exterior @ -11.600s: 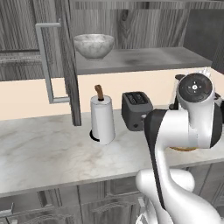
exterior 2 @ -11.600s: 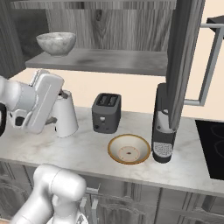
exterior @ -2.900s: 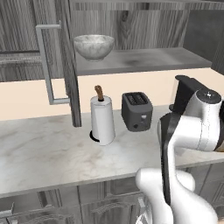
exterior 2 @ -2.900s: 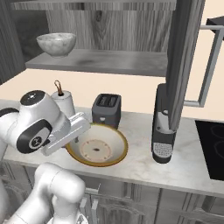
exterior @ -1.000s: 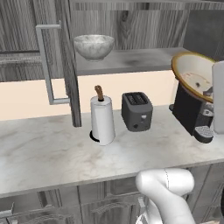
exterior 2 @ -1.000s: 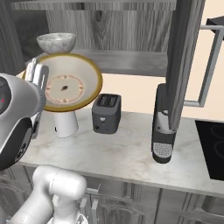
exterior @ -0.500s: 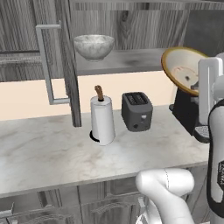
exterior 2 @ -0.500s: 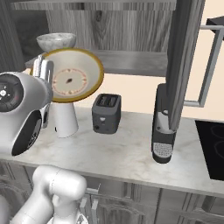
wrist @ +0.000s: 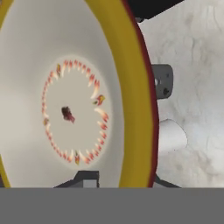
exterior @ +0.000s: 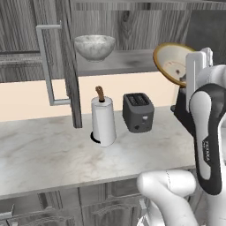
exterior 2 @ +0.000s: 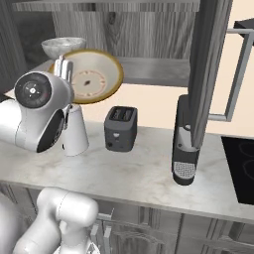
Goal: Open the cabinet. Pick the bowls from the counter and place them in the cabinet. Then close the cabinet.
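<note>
A: Where is the tan bowl (exterior 2: 92,76)?

B: I have it up in the air, tipped on edge, well above the counter (exterior: 48,150) and level with the cabinet (exterior 2: 149,30) shelf. From the right base view it sits in front of the shelf's left part, its inside facing the camera, just below and right of the stone bowl (exterior: 94,46).

A: State of the tool (exterior 2: 61,67)?

B: Clenched on the tan bowl's rim. In the right base view a finger stands against the bowl's left edge; in the hand view the rim runs down to the fingertips (wrist: 85,178) at the bottom. The jaws are nearly together, with the rim between them.

A: Stone bowl?

B: Upright on the shelf, left part, apart from the tan one.

A: Cabinet doors?

B: Both open. The left door (exterior: 66,57) stands edge-on in the left base view, bar handle outward; the right door (exterior 2: 211,64) likewise in the right base view.

A: Anything else on the counter?

B: Paper towel roll (exterior: 103,121), with a toaster (exterior: 138,112) just beside it. A coffee machine (exterior 2: 185,144) stands under the right door, well apart from the toaster. A cooktop (exterior 2: 240,166) corner is at far right.

A: Hand view details?

B: Bowl interior is pale with a ring of small red-orange marks; the counter and the roll's lower end lie beyond its rim.
</note>
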You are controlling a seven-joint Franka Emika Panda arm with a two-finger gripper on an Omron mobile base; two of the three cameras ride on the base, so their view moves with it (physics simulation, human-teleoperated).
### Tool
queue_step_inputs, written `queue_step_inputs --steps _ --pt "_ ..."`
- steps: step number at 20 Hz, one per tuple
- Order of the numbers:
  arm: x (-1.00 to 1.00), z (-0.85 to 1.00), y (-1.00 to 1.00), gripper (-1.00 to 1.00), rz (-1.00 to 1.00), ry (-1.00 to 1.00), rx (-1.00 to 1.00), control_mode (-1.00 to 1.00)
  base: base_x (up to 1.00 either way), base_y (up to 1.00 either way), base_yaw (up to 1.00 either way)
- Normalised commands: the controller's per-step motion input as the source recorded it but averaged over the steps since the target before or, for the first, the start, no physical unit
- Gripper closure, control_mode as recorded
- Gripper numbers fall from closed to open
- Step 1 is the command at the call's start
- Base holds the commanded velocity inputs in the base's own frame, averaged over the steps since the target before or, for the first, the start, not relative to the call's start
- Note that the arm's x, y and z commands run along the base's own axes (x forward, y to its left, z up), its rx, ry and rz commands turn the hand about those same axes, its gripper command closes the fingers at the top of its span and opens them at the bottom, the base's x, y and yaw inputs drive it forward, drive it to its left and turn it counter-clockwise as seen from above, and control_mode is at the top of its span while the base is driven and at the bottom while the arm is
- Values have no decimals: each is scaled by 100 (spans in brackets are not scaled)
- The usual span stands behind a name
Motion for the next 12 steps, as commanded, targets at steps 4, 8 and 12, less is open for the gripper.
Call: queue_step_inputs --steps 4,8,12 --pt "70 0 0 100 2 -3 0 -100 0 0 0" --pt "68 0 -1 100 1 -2 0 -100 0 0 0" --pt "72 -3 -4 100 1 -8 0 -100 0 0 0"
